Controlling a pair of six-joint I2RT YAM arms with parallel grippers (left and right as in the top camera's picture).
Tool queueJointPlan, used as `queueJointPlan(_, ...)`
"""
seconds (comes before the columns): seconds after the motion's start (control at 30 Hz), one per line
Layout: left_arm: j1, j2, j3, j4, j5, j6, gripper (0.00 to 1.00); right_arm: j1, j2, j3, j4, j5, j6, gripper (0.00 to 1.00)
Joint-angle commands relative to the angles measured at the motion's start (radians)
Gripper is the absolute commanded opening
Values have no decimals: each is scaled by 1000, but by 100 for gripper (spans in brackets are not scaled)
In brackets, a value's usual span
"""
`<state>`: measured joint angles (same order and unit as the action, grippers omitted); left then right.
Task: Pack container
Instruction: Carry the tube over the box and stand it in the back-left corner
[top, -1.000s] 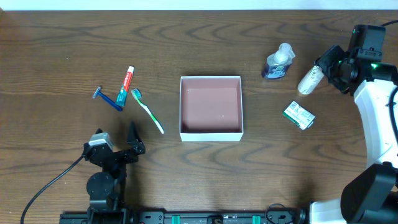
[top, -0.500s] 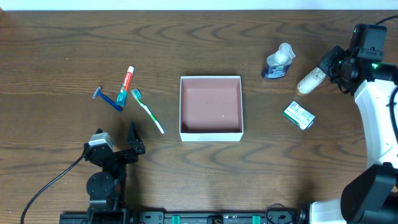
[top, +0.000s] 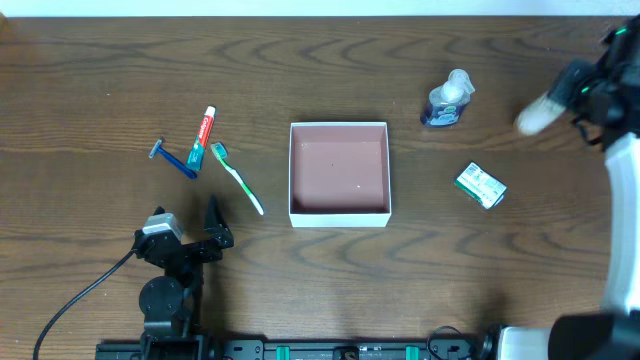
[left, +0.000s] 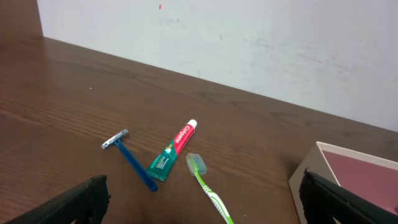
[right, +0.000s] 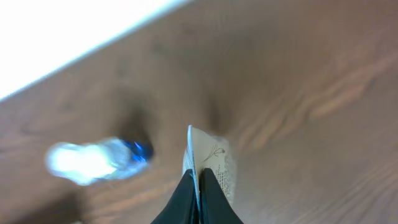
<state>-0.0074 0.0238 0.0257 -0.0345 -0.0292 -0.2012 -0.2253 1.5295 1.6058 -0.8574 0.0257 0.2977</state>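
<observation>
Overhead view, nearest the robot base: the left gripper (top: 220, 226) rests above the dark brown wooden table (top: 90, 90) at the near left. In the left wrist view its two black fingers (left: 84, 200) stand wide apart at the frame's lower corners, with nothing between them.

The container (top: 338, 216), a square shallow open-top box with thin white walls and a reddish-brown floor, sits at the table centre, well apart from both grippers. Its far left corner (left: 336, 163) shows in the left wrist view.

Left of the container lie three items:
- green-and-white toothbrush (top: 238, 178), nearest the box;
- red, white and green toothpaste tube (left: 173, 151), marked "Colgate";
- blue razor (left: 134, 163) with a grey head.

Right of the container lies a small green-and-white packet (top: 481, 185); its print is unreadable. Farther back lies a clear bottle (top: 447, 100) of blue liquid.

At the far right, motion-blurred, the right gripper (right: 198, 196) is clamped on a cream-coloured tube (right: 214, 165). The tube's dark printing is illegible.
</observation>
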Motion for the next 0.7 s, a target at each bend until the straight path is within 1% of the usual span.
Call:
queueJointPlan(0.0, 0, 0, -22, -36, -8, 21, 98, 10, -107, 135, -17, -21, -79, 1)
queueJointPlan(0.17, 0, 0, -22, -36, -8, 21, 98, 75, -159, 182, -20, -162, -86, 1)
queueJointPlan(0.23, 0, 0, -22, -36, -8, 21, 98, 130, -171, 182, -10, -204, -82, 1)
queueJointPlan(0.47, 0, 0, -22, -36, -8, 21, 98, 385, -148, 182, 34, -210, -61, 1)
queueJointPlan(0.67, 0, 0, -22, -36, -8, 21, 98, 592, -60, 182, 88, -180, -14, 1)
